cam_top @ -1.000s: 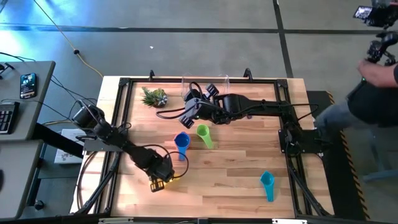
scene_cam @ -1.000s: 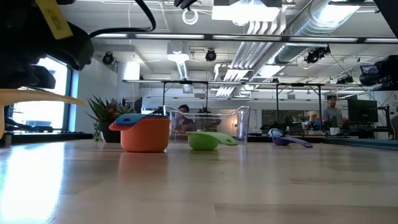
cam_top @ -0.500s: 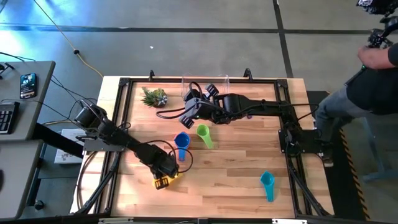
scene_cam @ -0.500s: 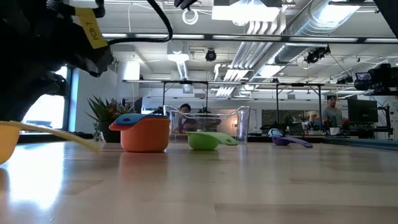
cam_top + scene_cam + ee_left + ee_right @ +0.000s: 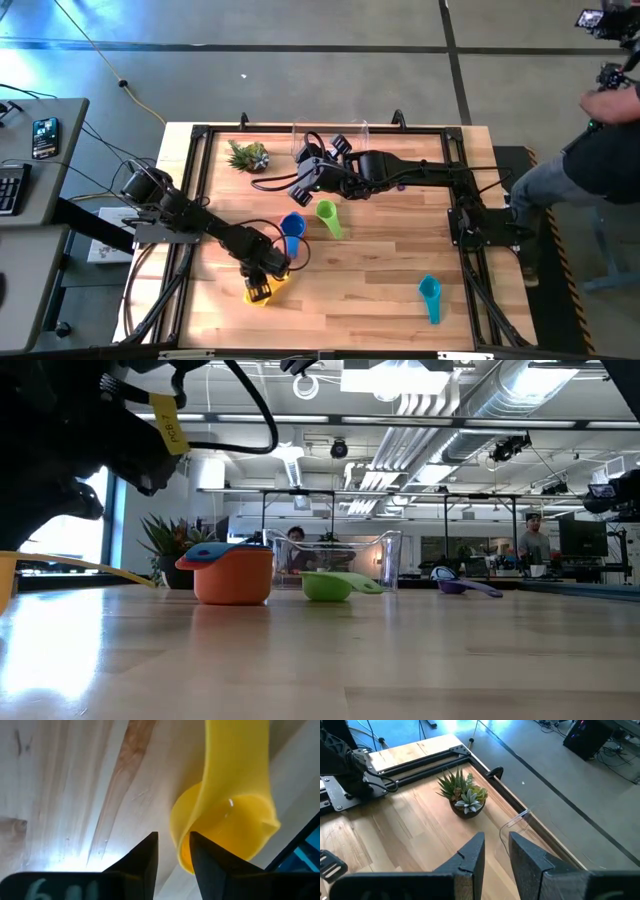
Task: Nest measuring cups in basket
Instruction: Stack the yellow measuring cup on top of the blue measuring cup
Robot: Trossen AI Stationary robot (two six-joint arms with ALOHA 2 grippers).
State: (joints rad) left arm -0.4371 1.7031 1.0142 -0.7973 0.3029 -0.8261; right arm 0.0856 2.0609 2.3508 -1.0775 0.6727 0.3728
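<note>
My left gripper (image 5: 262,291) is near the table's near edge, left of centre, pointing down and part open at the yellow measuring cup (image 5: 225,825), whose handle (image 5: 80,565) shows in the low view. A blue cup (image 5: 292,230) sits nested in an orange cup (image 5: 233,580) mid-table. The green cup (image 5: 327,216) lies beside them. The teal cup (image 5: 430,295) lies near the right front. A purple cup (image 5: 462,586) shows in the low view, and a bit of it in the high view. The clear basket (image 5: 330,132) stands at the far edge. My right gripper (image 5: 300,175) hovers part open in front of the basket, holding nothing. My left gripper has loosened around the rim of the yellow cup's bowl (image 5: 176,840), on the side away from the handle. The wall stands in the narrow gap between the two fingers, one finger (image 5: 205,860) over the bowl and one outside. The fingers come from above. Whether the bowl touches the table I cannot tell.
A spiky potted plant (image 5: 248,156) stands at the far left, beside the basket. A black frame rail (image 5: 420,765) runs round the table. A person (image 5: 600,140) stands beyond the right edge. Bare wood lies between the yellow cup and the teal cup.
My left gripper has turned a little and loosened on the yellow cup. In the low view the cup's handle has dropped from well above the table to just over it.
</note>
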